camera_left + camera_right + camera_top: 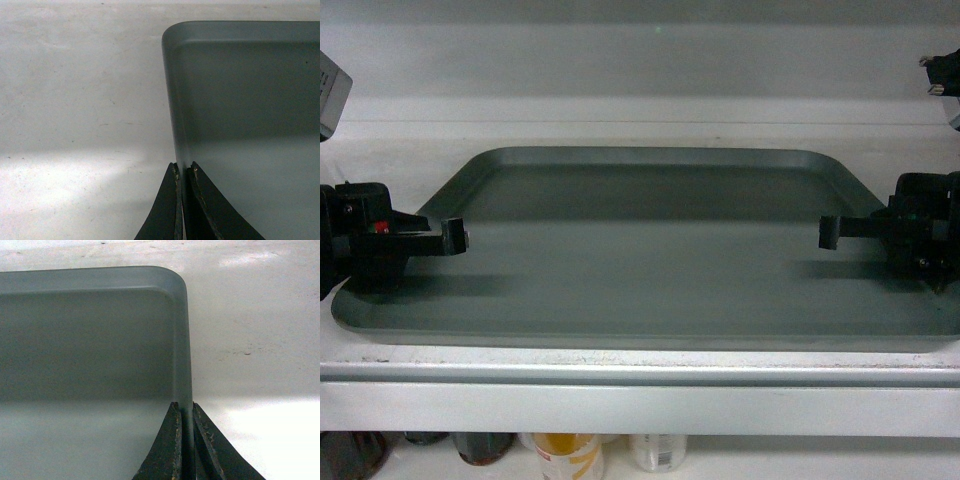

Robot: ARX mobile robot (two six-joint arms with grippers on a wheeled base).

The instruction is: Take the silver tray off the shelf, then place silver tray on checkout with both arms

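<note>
Both tools pinch the rims of the silver tray on the shelf.

The left tool (183,172) has its two toothed black jaws pressed onto the tray's left rim, one jaw inside and one outside; the right tool (185,410) grips the right rim in the same way. The silver tray (650,260) is dull grey metal with rounded corners, a low raised rim and a plain flat bottom; it lies flat with its long axis left to right along the white shelf (640,385). The wrist views show the scuffed white board beside each rear corner. Only the head view shows the thick front lip and the bottles (570,455) on the level below.
</note>
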